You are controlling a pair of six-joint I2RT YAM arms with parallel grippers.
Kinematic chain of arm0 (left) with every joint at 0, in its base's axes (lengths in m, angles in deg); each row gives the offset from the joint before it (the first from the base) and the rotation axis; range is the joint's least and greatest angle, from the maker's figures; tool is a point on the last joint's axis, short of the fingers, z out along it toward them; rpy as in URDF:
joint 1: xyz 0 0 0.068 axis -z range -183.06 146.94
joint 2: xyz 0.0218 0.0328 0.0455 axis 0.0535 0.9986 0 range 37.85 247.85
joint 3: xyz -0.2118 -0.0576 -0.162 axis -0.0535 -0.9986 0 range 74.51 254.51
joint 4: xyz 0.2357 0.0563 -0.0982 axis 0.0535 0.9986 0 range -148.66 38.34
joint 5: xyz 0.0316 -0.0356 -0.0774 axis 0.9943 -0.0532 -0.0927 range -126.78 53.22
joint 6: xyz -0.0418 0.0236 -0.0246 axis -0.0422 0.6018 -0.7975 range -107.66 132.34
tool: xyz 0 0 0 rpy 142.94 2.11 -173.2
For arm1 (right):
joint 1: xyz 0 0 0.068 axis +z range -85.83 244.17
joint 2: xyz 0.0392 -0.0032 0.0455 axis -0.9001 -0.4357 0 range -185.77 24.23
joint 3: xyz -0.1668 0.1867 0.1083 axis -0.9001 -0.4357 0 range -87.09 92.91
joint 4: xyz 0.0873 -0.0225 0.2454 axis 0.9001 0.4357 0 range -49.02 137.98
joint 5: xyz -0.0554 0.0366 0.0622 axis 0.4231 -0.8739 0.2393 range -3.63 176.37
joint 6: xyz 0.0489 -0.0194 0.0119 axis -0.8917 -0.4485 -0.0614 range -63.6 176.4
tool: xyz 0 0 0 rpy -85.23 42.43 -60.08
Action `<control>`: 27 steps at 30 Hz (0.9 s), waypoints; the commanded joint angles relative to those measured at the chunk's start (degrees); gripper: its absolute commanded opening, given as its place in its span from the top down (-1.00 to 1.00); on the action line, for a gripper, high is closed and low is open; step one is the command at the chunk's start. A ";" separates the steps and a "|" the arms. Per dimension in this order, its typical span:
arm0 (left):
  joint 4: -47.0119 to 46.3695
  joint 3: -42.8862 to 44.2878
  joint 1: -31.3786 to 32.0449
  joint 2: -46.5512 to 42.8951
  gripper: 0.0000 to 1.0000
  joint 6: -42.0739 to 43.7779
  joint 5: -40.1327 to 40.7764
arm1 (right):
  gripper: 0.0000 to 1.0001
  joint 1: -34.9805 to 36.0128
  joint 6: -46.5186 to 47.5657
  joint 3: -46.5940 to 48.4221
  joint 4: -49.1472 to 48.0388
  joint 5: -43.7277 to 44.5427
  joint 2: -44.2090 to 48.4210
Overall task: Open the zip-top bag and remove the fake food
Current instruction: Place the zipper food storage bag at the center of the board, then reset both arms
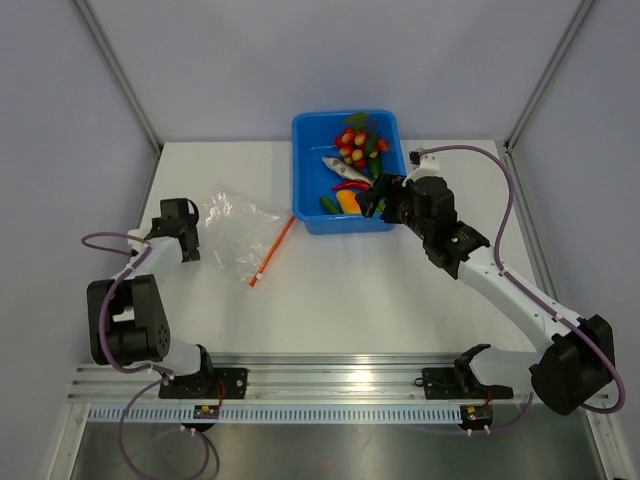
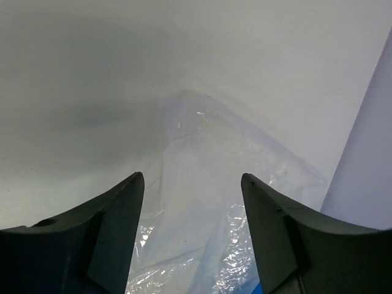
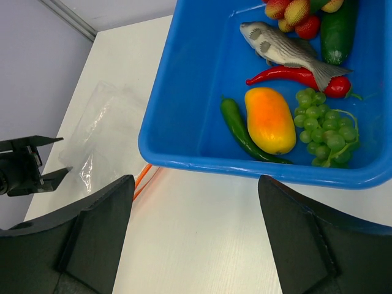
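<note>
At twelve o'clock on the bench (image 1: 400,290) stands a blue tub (image 1: 308,170), and all the fake food (image 1: 352,165) that shows lies inside it. From the right wrist view the pieces can be told apart. A silvery fish (image 3: 288,52) lies towards twelve o'clock, with a red chili (image 3: 288,75) touching its underside. An orange-yellow mango (image 3: 268,119) sits in the middle. A green chili (image 3: 236,122) lies along its nine o'clock side and a bunch of green grapes (image 3: 324,125) is at its three o'clock. A dark green vegetable (image 3: 338,30) and a cluster of red and yellow balls (image 3: 294,13) lie at the far end.

The zip-top bag (image 1: 235,230) lies crumpled on the bench at the tub's eight o'clock, just beside it. Its orange-red zip strip (image 1: 272,252) runs along its four o'clock edge.

The left pincer (image 2: 191,177) is at the bag's nine o'clock edge. Its fingers are spread, with clear plastic showing between them and nothing pinched. The right pincer (image 3: 196,180) hovers at the tub's five o'clock corner, over the near wall. Its fingers are spread wide and carry nothing.
</note>
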 commanded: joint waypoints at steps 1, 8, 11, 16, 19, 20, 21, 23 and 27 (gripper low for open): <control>-1.42 2.11 -0.36 -4.52 -0.49 2.27 -3.32 | -0.79 0.35 0.37 0.60 -0.83 -0.48 1.68; 12.57 9.32 -0.62 -7.08 -0.98 12.17 -7.36 | -0.82 0.35 0.99 1.03 -0.40 -0.48 1.51; 14.52 10.47 -0.71 -7.34 -0.98 19.55 -12.70 | -0.86 0.35 1.86 1.30 0.31 -0.47 1.94; 1.37 3.37 -2.10 -13.92 -0.98 29.85 -23.42 | -0.97 0.35 2.31 1.74 2.32 3.90 4.31; -5.43 -2.43 -2.56 -22.18 -0.98 33.20 -27.05 | -0.99 0.26 1.43 2.70 4.60 6.38 5.81; -6.74 -3.49 -2.55 -24.11 -0.98 34.17 -28.44 | -0.99 0.35 0.90 2.79 5.14 6.73 6.25; -8.67 -5.68 -2.55 -27.87 -0.98 34.88 -29.24 | -0.99 0.35 0.38 2.88 5.67 6.91 6.77; -11.75 -7.36 -2.55 -31.24 -0.98 38.04 -33.62 | -0.99 0.35 -0.68 1.66 5.67 7.09 9.06; -11.50 -9.82 -2.03 -39.15 -0.98 41.12 -38.38 | -0.99 0.35 -2.61 -2.65 4.44 6.03 12.75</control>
